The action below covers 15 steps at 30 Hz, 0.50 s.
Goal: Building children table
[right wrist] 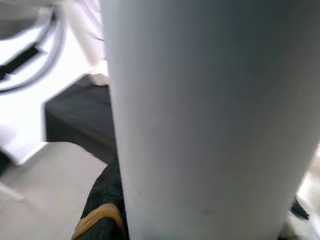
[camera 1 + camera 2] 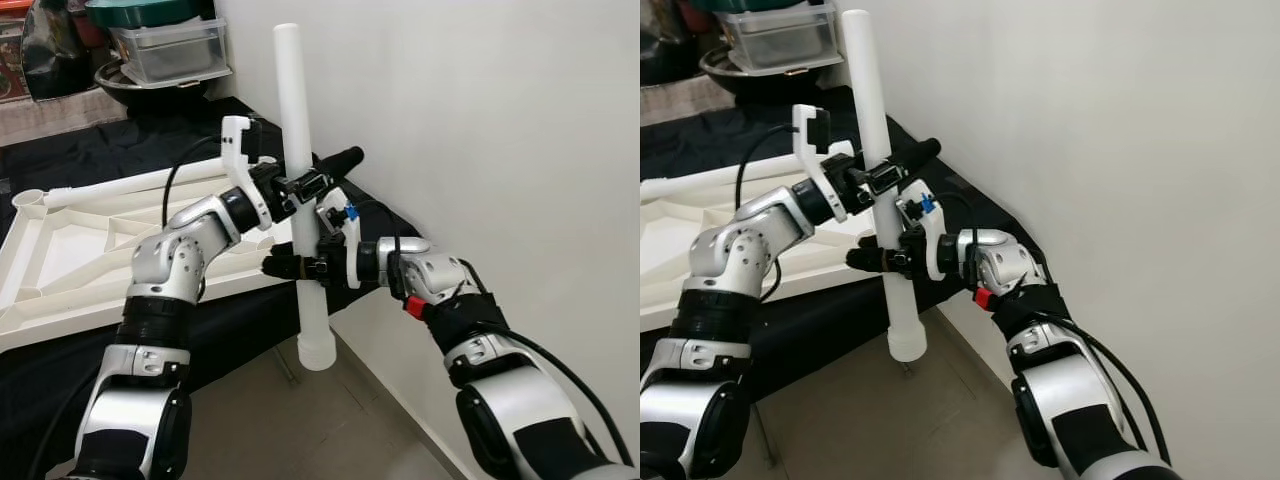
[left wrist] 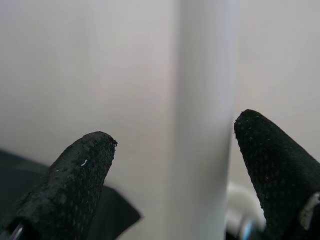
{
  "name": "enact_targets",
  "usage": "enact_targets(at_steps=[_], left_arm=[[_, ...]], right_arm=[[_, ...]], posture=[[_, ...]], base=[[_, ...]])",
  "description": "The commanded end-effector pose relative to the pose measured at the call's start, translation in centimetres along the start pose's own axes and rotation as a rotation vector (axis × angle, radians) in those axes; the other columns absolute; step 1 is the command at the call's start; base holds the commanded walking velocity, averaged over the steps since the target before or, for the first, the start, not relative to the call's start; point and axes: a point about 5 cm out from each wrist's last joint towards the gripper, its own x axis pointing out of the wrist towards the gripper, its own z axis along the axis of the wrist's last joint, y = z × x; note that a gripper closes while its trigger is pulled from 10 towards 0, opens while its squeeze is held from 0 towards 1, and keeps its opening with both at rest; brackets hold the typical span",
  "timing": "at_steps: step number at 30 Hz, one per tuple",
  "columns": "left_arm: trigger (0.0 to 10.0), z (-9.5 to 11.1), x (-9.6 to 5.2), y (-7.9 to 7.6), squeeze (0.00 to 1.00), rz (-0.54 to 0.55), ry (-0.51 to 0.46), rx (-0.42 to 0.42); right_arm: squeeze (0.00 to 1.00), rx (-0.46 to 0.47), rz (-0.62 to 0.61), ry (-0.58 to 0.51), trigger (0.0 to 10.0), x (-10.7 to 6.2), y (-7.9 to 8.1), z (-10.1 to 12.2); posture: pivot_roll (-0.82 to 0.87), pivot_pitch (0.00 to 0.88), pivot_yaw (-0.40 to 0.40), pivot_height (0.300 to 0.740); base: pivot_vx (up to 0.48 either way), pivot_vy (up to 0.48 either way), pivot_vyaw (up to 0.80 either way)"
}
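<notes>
A long white table leg [image 2: 292, 90] stands upright in the air beside the wall, its flared end down over the floor. My right gripper [image 2: 278, 266] is shut on its lower half; the leg [image 1: 200, 115] is very close in the right wrist view. Higher up, my left gripper [image 2: 335, 165] is open with the leg [image 3: 205, 125] between its fingers, close to one finger [image 3: 270, 160] and apart from the other. To the left the white tabletop [image 2: 70, 260] lies upside down on black cloth, with another white leg [image 2: 130, 186] along its far edge.
A white wall [image 2: 480, 120] runs close along the right. Plastic boxes and a dark bowl [image 2: 165, 55] are stacked at the back. Tiled floor [image 2: 260, 420] shows under the leg, by the edge of the black-covered surface [image 2: 250, 320].
</notes>
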Motion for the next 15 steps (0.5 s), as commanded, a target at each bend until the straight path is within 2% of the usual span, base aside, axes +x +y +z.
enact_targets(at_steps=[1,5,7,8,10,11,12,13,14,15], left_arm=[[10.0,0.2,-0.5,0.1,0.0,0.016,-0.006,0.005],[10.0,0.5,-1.6,0.3,0.0,0.055,-0.034,0.006],[10.0,0.5,-1.9,0.3,0.0,0.067,-0.039,0.013],[10.0,0.4,-2.0,0.2,0.0,0.077,-0.041,0.02],[10.0,0.0,-2.8,-0.2,0.0,0.133,-0.06,0.04],[10.0,0.0,-2.8,-0.2,0.0,0.133,-0.06,0.04],[10.0,-0.5,-3.2,-0.3,0.0,0.18,-0.067,0.056],[10.0,-0.8,-3.5,-0.4,0.0,0.212,-0.071,0.066],[10.0,-0.8,-3.5,-0.4,0.0,0.212,-0.071,0.066],[10.0,-1.2,-3.9,-0.7,0.0,0.246,-0.076,0.086]], right_arm=[[0.0,-0.023,-0.016,-0.023,0.0,-0.3,-0.2,0.7],[0.0,-0.026,-0.093,-0.048,0.0,-1.7,-1.2,0.9],[0.0,-0.029,-0.111,-0.061,0.0,-1.9,-1.4,1.1],[0.0,-0.041,-0.131,-0.079,0.0,-2.1,-1.5,1.2],[0.0,-0.082,-0.291,-0.202,0.0,-2.6,-2.3,2.7],[0.0,-0.082,-0.291,-0.202,0.0,-2.6,-2.3,2.7],[0.0,-0.087,-0.397,-0.268,10.0,-3.1,-2.8,3.6],[0.0,-0.084,-0.463,-0.308,10.0,-3.4,-3.1,4.1],[0.0,-0.084,-0.463,-0.308,10.0,-3.4,-3.1,4.1],[0.0,-0.119,-0.529,-0.348,10.0,-3.7,-3.2,4.8]], posture=[[0.05,0.016,-0.04,0.74],[0.05,0.007,-0.042,0.74],[0.05,0.006,-0.04,0.74],[0.04,0.002,-0.04,0.74],[0.05,0.0,-0.046,0.74],[0.05,0.0,-0.046,0.74],[0.05,0.0,-0.047,0.74],[0.05,0.0,-0.047,0.74],[0.05,0.0,-0.047,0.74],[0.05,0.0,-0.047,0.74]], base=[[0.0,0.0,0.0],[0.0,0.0,0.0],[0.0,0.0,0.0],[0.0,0.0,0.0],[0.0,0.0,0.0],[0.0,0.0,0.0],[0.0,0.0,0.0],[0.0,0.0,0.0],[0.0,0.0,0.0],[0.0,0.0,0.0]])
